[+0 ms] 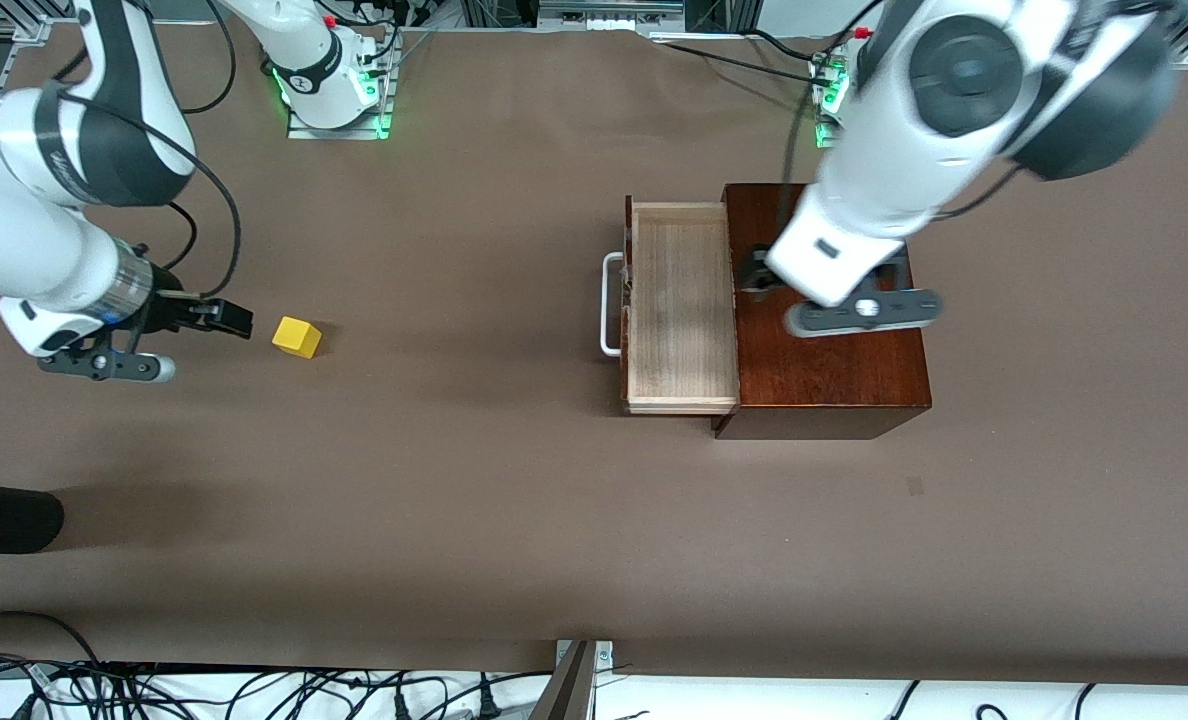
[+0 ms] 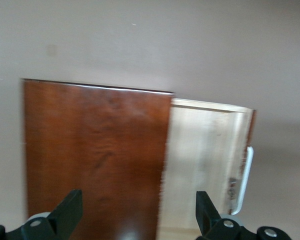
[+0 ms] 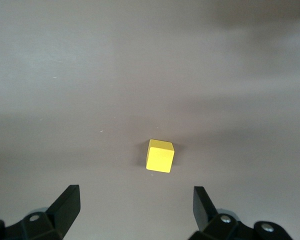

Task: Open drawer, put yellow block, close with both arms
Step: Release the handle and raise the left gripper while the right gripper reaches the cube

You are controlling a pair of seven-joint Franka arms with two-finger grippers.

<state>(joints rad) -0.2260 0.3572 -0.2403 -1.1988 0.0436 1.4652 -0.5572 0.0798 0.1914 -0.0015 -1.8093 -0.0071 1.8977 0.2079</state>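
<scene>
- Front view: the drawer (image 1: 681,305) stands pulled out and empty; the yellow block (image 1: 297,337) lies on the table well apart from the drawer, toward the right arm's end; the right gripper (image 1: 216,315) is still high above the table, short of the block.
- Left wrist view: the left gripper (image 2: 140,212) hangs wide over the wooden box (image 2: 95,155), holding nothing.
- Right wrist view: fingers (image 3: 67,202) spread wide; the block looks light, rigid, smooth-faced; best pinched across two flat sides.

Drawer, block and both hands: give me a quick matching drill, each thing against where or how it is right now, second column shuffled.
Things:
1. drawer
2. block
3. left hand
4. right hand

States:
A. open, over the box top
B. pulled out, nothing inside
C. open, still high up near the block, toward the right arm's end of the table
D. on the bare table, not held

Pairs: 1-B, 2-D, 3-A, 4-C
</scene>
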